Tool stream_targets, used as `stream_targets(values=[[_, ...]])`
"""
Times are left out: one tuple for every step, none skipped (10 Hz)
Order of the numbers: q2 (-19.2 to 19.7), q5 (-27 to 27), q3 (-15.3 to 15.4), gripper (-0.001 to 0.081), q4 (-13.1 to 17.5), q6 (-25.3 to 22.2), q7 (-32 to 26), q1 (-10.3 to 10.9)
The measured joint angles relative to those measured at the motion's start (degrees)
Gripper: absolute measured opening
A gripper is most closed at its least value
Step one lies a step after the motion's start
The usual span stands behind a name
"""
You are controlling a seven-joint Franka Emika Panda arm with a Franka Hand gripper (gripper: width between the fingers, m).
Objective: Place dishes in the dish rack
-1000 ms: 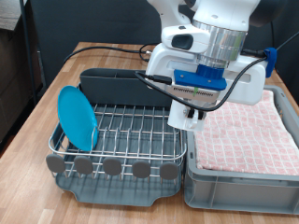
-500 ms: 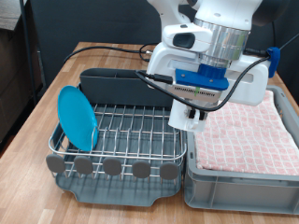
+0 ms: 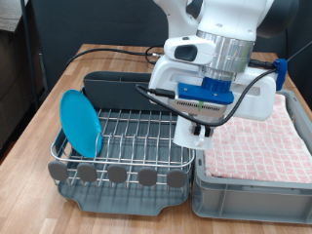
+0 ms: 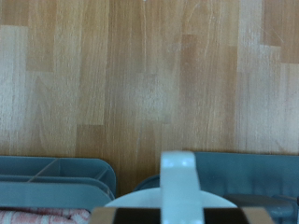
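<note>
The pincer (image 3: 196, 123) is hanging over the dish rack (image 3: 127, 132), seemingly pinching the white cup (image 3: 189, 135) just beneath it, with the blue plate (image 3: 80, 122) already racked well off to the exterior view's left, so cup placement looks underway, calling for a gentle upright lowering.

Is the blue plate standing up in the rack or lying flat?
Standing on edge. The plate leans upright in the rack, at the exterior view's left.
</note>
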Motion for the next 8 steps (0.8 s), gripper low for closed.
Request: stream_targets(values=[[0.8, 0.87, 0.26, 0.0072, 0.3, 0.31, -0.61, -0.42], [1.54, 1.62, 0.52, 0.0072, 0.61, 0.66, -1.28, -0.78], [2.25, 2.19, 0.71, 0.0072, 0.84, 1.02, -1.76, -1.07], [2.93, 2.69, 0.86, 0.0072, 1.15, 1.24, -2.3, -1.34], [3.52, 2.73, 0.88, 0.0072, 1.35, 1.28, -2.36, -1.49], [3.91, 2.72, 0.78, 0.0072, 1.43, 1.28, -2.35, -1.53], [4.2, 2.73, 0.75, 0.0072, 1.5, 1.3, -2.35, -1.58], [4.4, 2.83, 0.76, 0.0072, 1.54, 1.32, -2.35, -1.67]])
